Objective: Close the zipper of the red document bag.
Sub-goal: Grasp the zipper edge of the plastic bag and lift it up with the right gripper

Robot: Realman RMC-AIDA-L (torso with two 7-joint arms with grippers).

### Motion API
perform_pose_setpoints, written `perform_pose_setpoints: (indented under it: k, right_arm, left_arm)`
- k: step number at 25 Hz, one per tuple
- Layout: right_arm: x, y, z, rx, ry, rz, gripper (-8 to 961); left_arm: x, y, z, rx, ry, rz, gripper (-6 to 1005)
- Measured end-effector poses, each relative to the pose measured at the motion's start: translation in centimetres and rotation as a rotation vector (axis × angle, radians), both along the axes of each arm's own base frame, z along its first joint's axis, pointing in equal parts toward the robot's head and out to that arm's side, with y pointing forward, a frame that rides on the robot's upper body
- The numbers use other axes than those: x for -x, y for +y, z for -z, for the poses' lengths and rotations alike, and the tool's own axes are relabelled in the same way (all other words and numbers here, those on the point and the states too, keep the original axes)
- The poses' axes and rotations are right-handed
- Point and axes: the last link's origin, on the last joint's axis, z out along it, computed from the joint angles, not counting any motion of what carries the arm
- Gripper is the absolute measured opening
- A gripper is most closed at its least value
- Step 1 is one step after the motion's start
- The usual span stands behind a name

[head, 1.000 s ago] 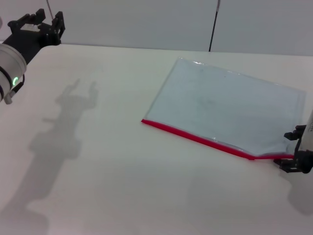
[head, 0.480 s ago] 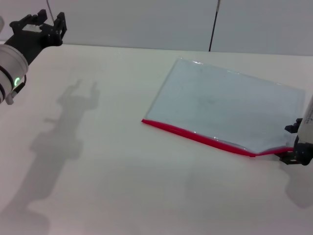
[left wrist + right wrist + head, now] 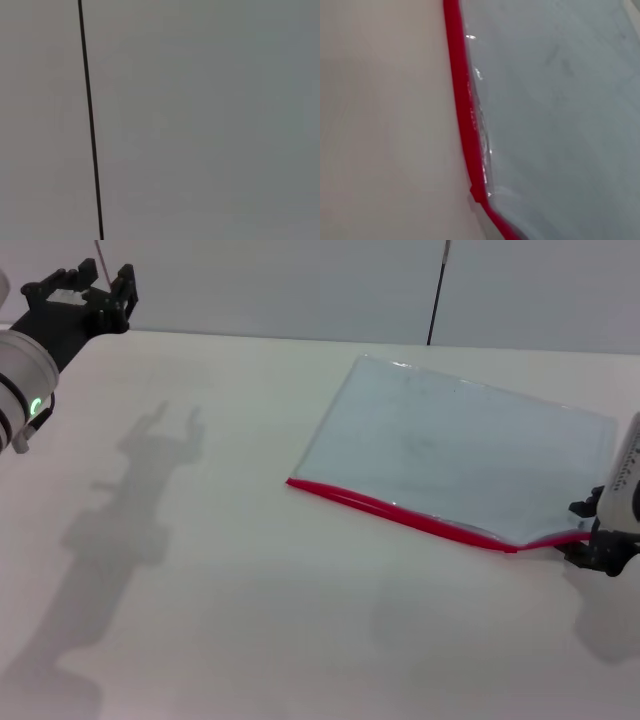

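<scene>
One gripper matters here: the right gripper sits at the near right end of the zipper, still open but closing around it. That red edge runs leftward along the red document bag; the left gripper, spread, idles far left.

a bare lab-like test bench: plain white table, blank grey wall panels

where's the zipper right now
In the head view the zipper runs along the near long edge of the red document bag, right of centre on the table, its right end at the right gripper.
</scene>
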Motion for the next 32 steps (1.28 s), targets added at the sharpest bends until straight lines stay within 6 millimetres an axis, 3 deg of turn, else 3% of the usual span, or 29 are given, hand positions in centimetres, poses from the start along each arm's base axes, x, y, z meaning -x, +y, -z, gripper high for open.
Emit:
perform_pose_setpoints:
  k: [6, 12, 19, 24, 32]
  right_arm:
    - [0.7, -0.1, 0.8, 0.024, -0.004, -0.03, 516]
    - [1.4, -0.1, 1.1, 0.036, 0.02, -0.048, 301]
    - [2.4, 0.1, 0.4, -0.003, 0.059, -0.056, 130]
    - [3.4, -0.3, -0.9, -0.054, 0.091, -0.087, 93]
    - [4.6, -0.3, -2.0, -0.094, 0.145, -0.113, 64]
  left_arm:
    - [0.0, 0.0, -0.1, -0.002, -0.001, -0.001, 430]
    - [0.1, 0.0, -0.1, -0.002, -0.001, -0.001, 431]
    - [0.1, -0.1, 0.0, 0.0, -0.001, -0.001, 430]
    - [-0.4, -0.2, 0.4, 0.015, 0.002, 0.015, 430]
    - [-2.9, -0.6, 1.6, 0.109, 0.061, 0.13, 430]
